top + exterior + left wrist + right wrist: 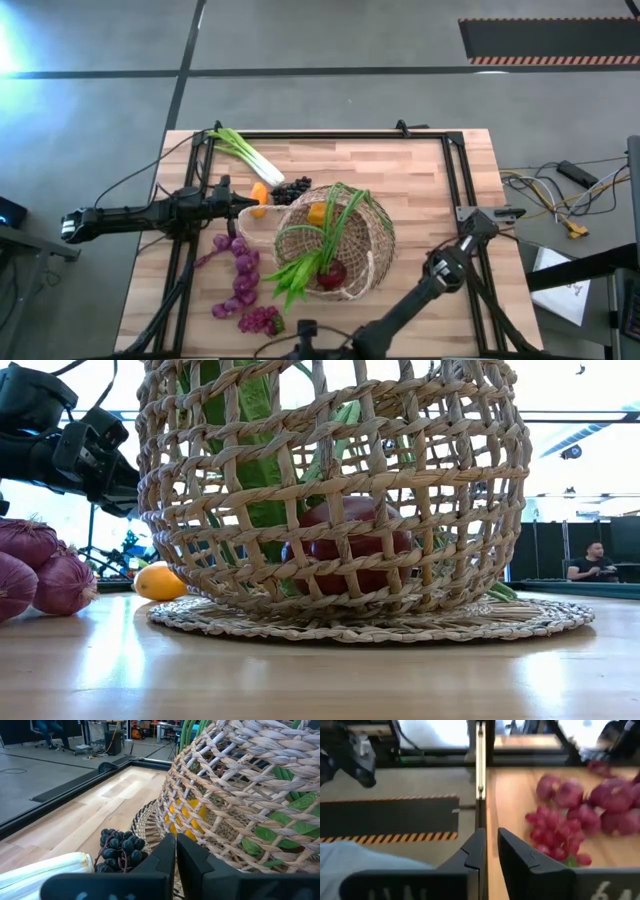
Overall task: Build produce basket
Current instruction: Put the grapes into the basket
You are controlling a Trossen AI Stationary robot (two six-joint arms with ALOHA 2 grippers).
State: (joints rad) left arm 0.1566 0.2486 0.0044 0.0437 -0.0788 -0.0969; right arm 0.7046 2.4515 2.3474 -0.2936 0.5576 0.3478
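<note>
Woven from pale tan wicker, the deep rounded basket [335, 490] fills the low view, standing on its flat coiled base on the light wooden table [400, 170]; its top is cut off there. Through the weave one dark red apple [345, 545] sits at the bottom, with long green leaves [250, 450] rising beside it. One orange piece [187, 815] shows inside the basket too, half hidden by the wicker. Just outside the basket, on the left arm's side, lie a second orange piece [259, 192], one dark grape bunch [292, 189] and one white-green leek [245, 152]. A curved line of purple onion-like bulbs [240, 270] runs from there toward the table's near edge, ending by one pink-red grape bunch [260, 320]; the bulbs overlap too much to count. The left gripper [243, 205] hovers beside the basket's rim, fingers pressed together. The right gripper [490, 847], past the near edge by the pink-red bunch, has its fingers nearly together, holding nothing.
</note>
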